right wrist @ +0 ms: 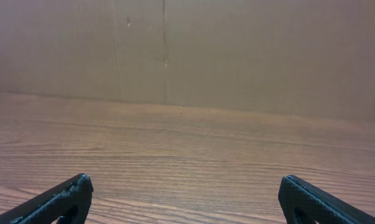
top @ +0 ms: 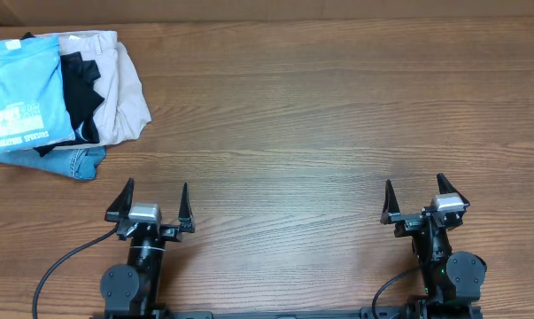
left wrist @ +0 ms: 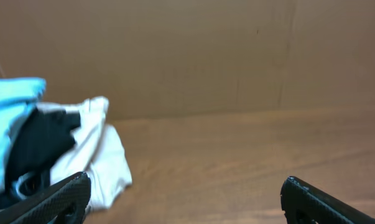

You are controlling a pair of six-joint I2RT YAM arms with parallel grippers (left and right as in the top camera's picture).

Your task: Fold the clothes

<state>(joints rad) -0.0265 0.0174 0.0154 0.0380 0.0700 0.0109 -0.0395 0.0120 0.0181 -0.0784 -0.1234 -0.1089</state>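
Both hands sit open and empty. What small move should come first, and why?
Probably reach the left hand toward the sky-blue T-shirt. It lies atop the clothes pile at the far left, nearest that hand; the right hand is far across the table, and nothing is held yet.

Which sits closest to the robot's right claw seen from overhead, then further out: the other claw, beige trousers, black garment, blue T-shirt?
From the right gripper:
1. left gripper, alongside at the near edge
2. beige trousers, right side of the pile
3. black garment, middle of the pile
4. sky-blue T-shirt, far left corner
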